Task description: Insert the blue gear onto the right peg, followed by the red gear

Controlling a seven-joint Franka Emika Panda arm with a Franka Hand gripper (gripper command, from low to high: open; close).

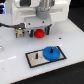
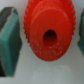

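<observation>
1. While the gripper (image 1: 39,31) hangs low over the white table (image 1: 70,45), its 2 fingers (image 2: 10,42) stand wide on either side of the red gear (image 2: 49,31), not touching it.
2. The blue gear (image 1: 50,52) sits on the grey plate (image 1: 34,57) (black-edged), well apart from the red gear.
3. The right peg shows through the blue gear's hole.

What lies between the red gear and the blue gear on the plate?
Only bare white table shows between the red gear and the blue gear in the exterior view, then the grey plate's black edge.
</observation>
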